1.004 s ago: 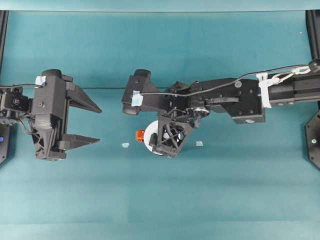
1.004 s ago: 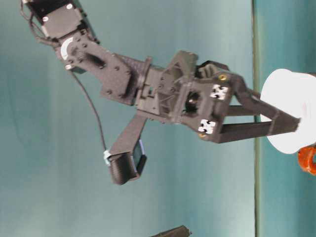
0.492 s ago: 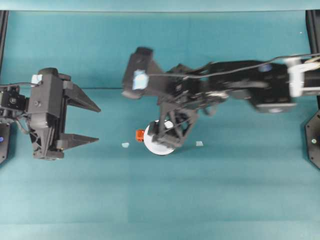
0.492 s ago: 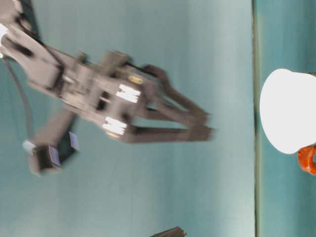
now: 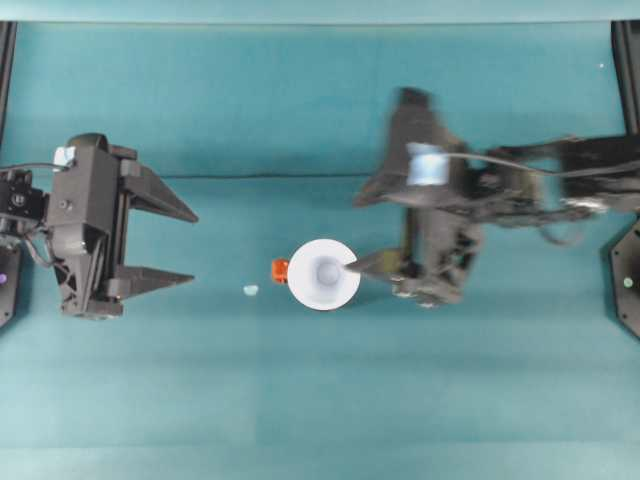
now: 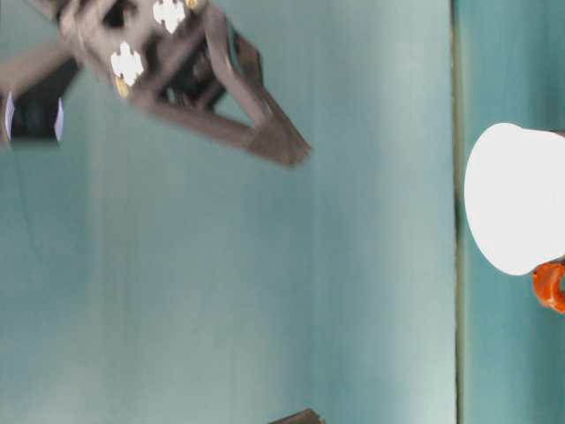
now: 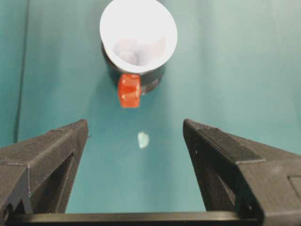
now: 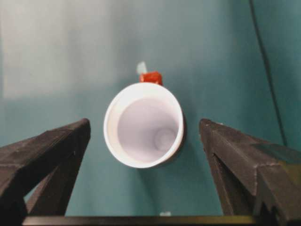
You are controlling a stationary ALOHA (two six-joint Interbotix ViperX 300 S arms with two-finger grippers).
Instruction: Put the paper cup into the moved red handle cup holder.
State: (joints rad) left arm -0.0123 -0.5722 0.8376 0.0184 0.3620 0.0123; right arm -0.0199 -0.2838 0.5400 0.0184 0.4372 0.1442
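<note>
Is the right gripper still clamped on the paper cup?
No. In the right wrist view the right gripper is open, and the paper cup sits free between its fingers, inside the red handle cup holder.

No words, numbers or brand names can be read on anything here. The only sign-like marks are two white cross-shaped patches (image 6: 126, 64) on the blurred body of the right gripper (image 6: 265, 132) in the table-level view, and they carry no letters. The blue tape tags on the arms (image 5: 428, 165) are blank as far as can be told.
</note>
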